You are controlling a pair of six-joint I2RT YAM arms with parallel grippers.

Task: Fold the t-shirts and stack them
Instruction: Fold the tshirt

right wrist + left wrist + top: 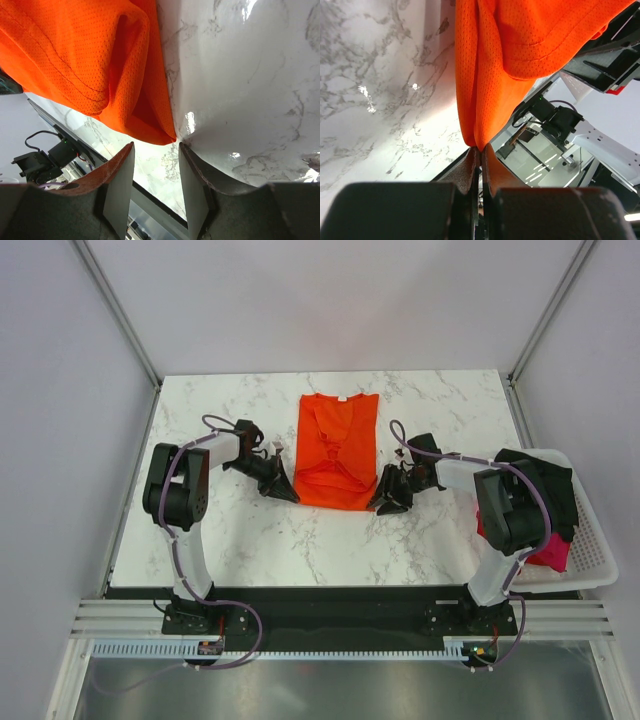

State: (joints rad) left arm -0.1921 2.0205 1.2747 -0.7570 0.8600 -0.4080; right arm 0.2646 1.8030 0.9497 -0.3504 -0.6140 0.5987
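The orange-red t-shirt [337, 450] lies folded lengthwise into a narrow strip on the marble table, its white neck label at the far end. My left gripper [287, 491] is shut on the shirt's near left corner, and the cloth [485, 90] runs out from between the fingertips. My right gripper [385, 502] is open at the shirt's near right corner [160, 132], which lies just ahead of the fingertips [125, 155], not between them. A black t-shirt [545, 485] and a pink one [545, 552] lie in the basket at the right.
The white mesh basket [590, 565] stands at the table's right edge, beside my right arm. White enclosure walls stand on the left, right and back. A black rail runs along the table's near edge [330, 595].
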